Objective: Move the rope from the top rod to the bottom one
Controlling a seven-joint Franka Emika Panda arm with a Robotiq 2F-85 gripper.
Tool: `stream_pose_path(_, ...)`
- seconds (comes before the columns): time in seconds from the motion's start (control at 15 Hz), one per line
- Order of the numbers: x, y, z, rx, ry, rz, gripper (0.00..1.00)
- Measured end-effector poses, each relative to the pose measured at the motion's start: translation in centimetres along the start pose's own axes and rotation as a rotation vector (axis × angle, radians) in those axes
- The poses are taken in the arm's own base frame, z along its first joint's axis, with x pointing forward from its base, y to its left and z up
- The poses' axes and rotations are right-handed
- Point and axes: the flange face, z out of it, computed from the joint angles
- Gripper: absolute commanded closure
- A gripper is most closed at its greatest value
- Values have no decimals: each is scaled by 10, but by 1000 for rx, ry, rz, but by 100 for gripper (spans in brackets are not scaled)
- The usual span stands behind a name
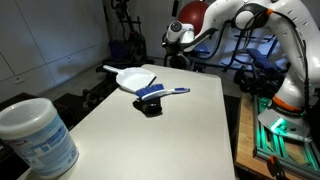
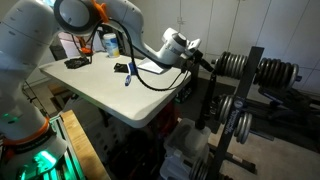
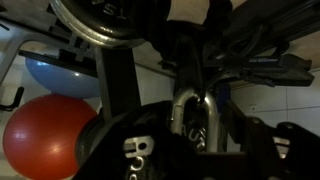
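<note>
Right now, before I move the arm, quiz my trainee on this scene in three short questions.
1. True or false: the gripper hangs past the white table's edge, near the dark steel weight plates.
2. What lies on the table? A) white plastic dustpan B) dumbbell C) red cone
3. Fill in: in the wrist view, the big round ball pictured under the blue-grey ball is coloured ___.
Key: 1 true; 2 A; 3 red.

The gripper (image 2: pixel 196 52) is showing too small against the weight rack (image 2: pixel 213 104) to tell its grip, and the frame edge is cutting off the white tub (image 1: pixel 35 140).
</note>
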Motion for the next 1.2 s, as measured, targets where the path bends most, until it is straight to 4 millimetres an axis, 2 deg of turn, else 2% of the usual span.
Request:
stream_pose_path(0.13, 1, 3, 2, -6, 2, 3, 83)
stream_pose_path(0.2, 1, 4, 3, -9, 3, 3, 94)
stream_pose_path(0.8, 1, 5, 3, -13, 9, -9, 92)
stream_pose_path(1.2, -12, -1, -13, -14, 44, -130, 92)
